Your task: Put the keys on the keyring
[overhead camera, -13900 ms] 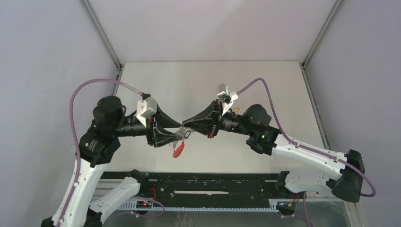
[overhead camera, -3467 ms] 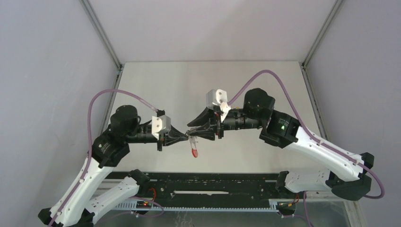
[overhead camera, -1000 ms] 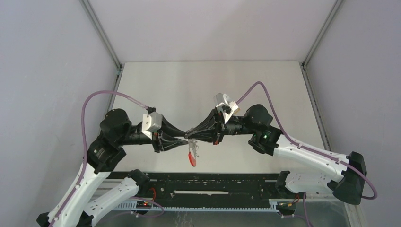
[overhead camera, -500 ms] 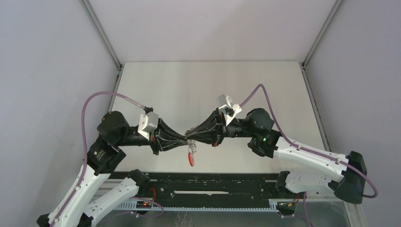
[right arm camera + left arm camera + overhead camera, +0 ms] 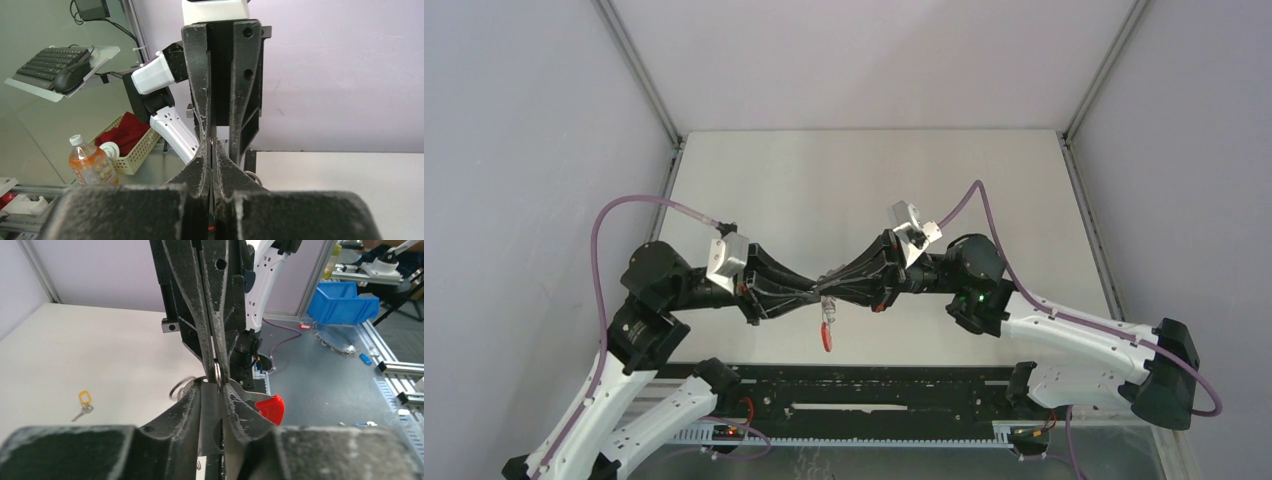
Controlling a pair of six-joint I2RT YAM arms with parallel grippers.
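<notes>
The keyring could be dropped onto the desk if its thin wire ring is let slip from the right jaws, which are pinched shut on it. The left jaws are set narrow, tip to tip with them, their hold not discernible. The red band is hung midair, silver rings bunched above.

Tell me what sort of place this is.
Most likely a robotics lab or test cell. The white table sits in a booth of aluminium frame posts, a blue parts bin stands beyond its edge, and a keyboard rests on a shelf nearby.
</notes>
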